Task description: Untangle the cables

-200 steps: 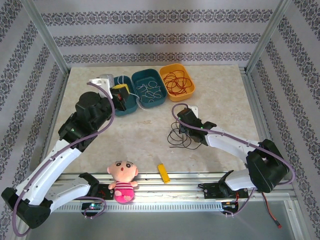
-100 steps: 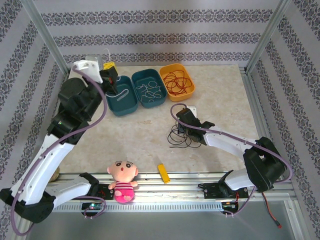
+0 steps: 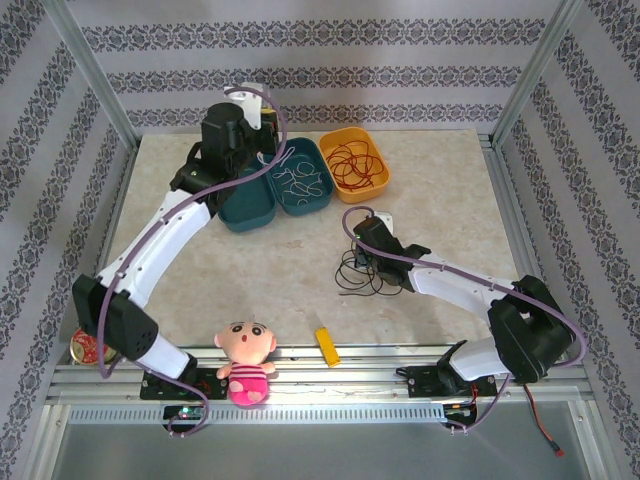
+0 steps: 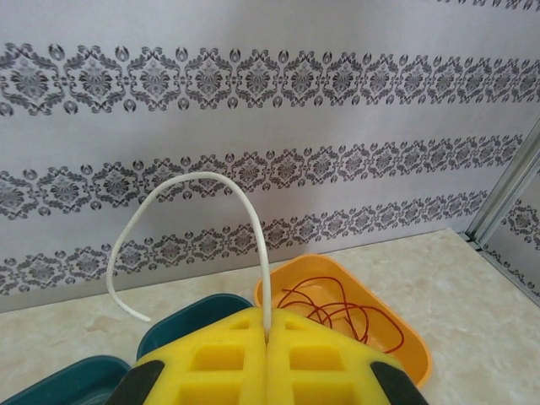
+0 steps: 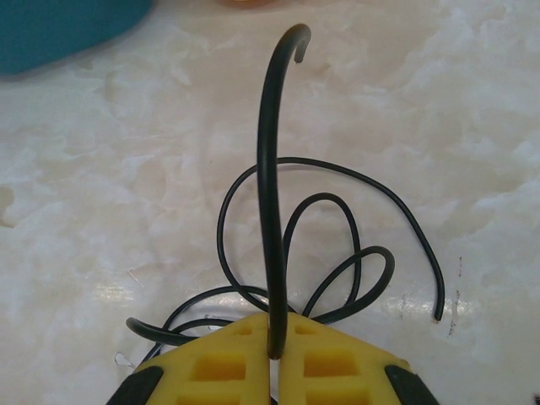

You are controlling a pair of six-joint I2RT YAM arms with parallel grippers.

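Item, white cable: I am pinching it in the left gripper, its free end arcing up and left above the far teal tray, while the right gripper is clamping the black cable mid-table.

- Left tray, middle tray and right tray stand in a row at the far edge of the table.
- Cables lie in the middle tray, further cables in the right tray.
- Left hand, above the trays' far side, pinches a raised cable.
- Right hand, at table centre, pinches a loose cable lying there.
- Doll lies left of block at the near edge.
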